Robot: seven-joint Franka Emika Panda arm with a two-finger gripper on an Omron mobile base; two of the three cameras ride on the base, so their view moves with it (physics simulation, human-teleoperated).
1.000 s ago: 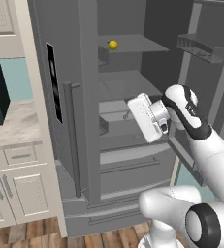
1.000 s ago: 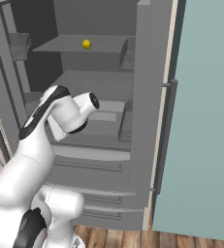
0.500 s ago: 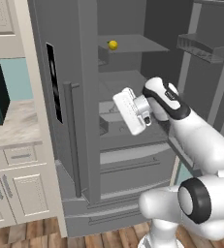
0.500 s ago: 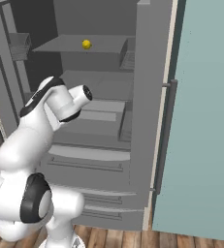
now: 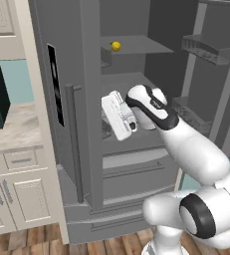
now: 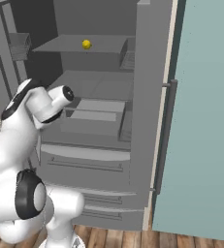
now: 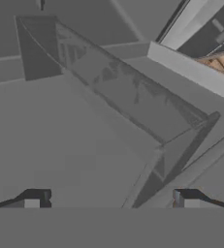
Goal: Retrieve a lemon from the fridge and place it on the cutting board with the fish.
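The fridge (image 5: 86, 129) stands with its right-hand door swung wide, so the way in is partly made, but the fetching itself has hardly begun. The lemon (image 5: 116, 46) sits untouched on the upper shelf (image 5: 136, 46), a small yellow ball toward the front left of that shelf; from the right base view the lemon (image 6: 86, 44) lies at about one o'clock from the arm's hand. The gripper (image 7: 108, 198) is down at the level of the middle compartment, well below the fruit, with the hand pointing at the inside of the left-hand door. In the hand view its two dark fingertips (image 7: 35, 199) stand well apart with nothing between them, looking at the grey inner face of the left-hand door and its clear bin; the lemon is somewhere above that line of sight. So what I judge done is the opening of the right-hand door. Left to do: push the left-hand door wider, raise the hand toward the upper shelf at roughly twelve o'clock from where it hangs in the left base view, close on the fruit, draw it out, and carry it to the cutting board with the fish.
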